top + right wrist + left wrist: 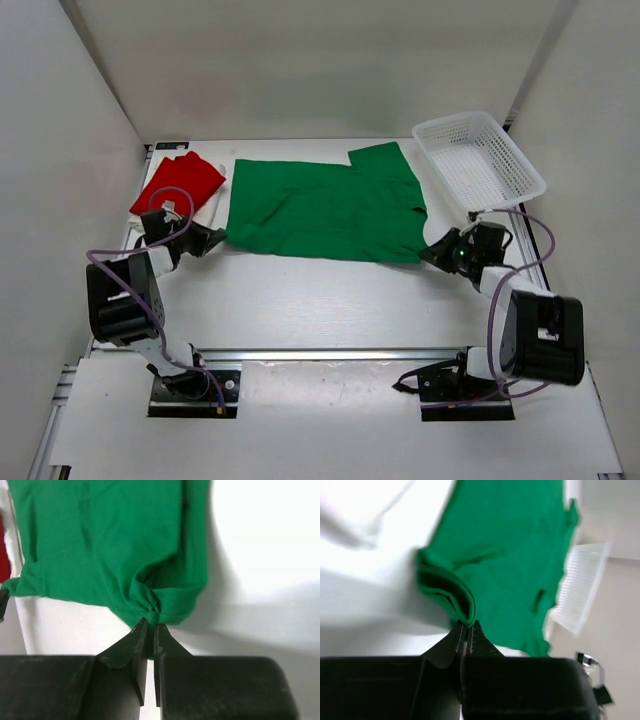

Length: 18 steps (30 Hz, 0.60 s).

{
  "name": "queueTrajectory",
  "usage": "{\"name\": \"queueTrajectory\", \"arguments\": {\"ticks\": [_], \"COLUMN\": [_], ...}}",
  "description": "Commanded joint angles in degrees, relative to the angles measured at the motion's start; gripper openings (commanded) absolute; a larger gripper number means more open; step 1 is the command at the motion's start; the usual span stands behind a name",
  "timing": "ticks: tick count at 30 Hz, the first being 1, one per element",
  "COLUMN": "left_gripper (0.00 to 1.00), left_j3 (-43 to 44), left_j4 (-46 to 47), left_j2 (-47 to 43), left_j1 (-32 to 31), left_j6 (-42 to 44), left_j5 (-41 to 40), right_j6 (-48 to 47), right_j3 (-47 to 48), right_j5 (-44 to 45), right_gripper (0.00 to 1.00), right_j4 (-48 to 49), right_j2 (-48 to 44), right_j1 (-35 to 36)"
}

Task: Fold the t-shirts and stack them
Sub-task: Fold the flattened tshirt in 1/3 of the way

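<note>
A white table [330, 300] inside pale walls carries a deep green cloth t-shirt [320, 205], spread flat at its middle. A bright red cloth t-shirt [178, 183] lies at the far left, a white mesh plastic basket [480, 160] at the far right. The left gripper [218, 240] and right gripper [430, 252] each pinch a near corner of the green shirt. A clean fold likely calls for lifting both corners together, with the hem taut and level, and laying them squarely on the far edge.

Both arms black w/ white joints: left arm [122, 300], right arm [540, 340]. Purple-grey cables [495, 310] loop along each. Black base plates [195, 392]. Left hand [466, 626], right hand [150, 624]: black tapered fingers [137, 645].
</note>
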Motion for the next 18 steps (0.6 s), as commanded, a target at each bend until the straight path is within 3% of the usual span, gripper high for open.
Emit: {"name": "queueTrajectory", "arguments": {"ticks": [1,5,7,8,9,15,17,18], "left_gripper": [0.00,0.00,0.00,0.00,0.00,0.01,0.09,0.24], "left_j3": [-1.94,-1.52,1.02,2.17,2.44,-5.80,-7.74,-8.02], "left_j4": [-11.65,-23.33,-30.61,-32.04,-33.53,-37.15,-38.72,-39.08], "left_j2": [-6.41,-10.54,-12.73,-13.18,-14.66,-19.77,-22.48,-23.98], "left_j1": [1.23,0.88,-0.96,-3.84,-5.78,-2.47,-2.46,-2.81], "left_j6": [11.68,19.15,23.98,25.92,26.37,27.78,27.26,26.65], "left_j5": [-5.26,-10.09,-17.37,-26.28,-29.76,-24.97,-25.65,-26.53], "right_j6": [1.18,3.29,4.17,4.09,4.00,5.40,4.44,4.79], "right_j3": [-6.13,-14.57,-16.61,-17.22,-17.75,-20.30,-21.27,-21.96], "right_j5": [3.13,0.43,-0.64,-0.47,-0.47,-2.66,-2.31,-2.92], "right_gripper": [0.00,0.01,0.01,0.02,0.02,0.01,0.02,0.02], "right_j4": [2.24,2.82,2.49,0.48,-1.62,-10.33,-14.46,-16.65], "right_j2": [-6.73,-12.99,-17.11,-19.30,-20.19,-31.34,-34.85,-36.97], "right_j1": [-2.47,-4.67,-5.46,-5.46,-5.90,-8.54,-9.24,-9.76]}}
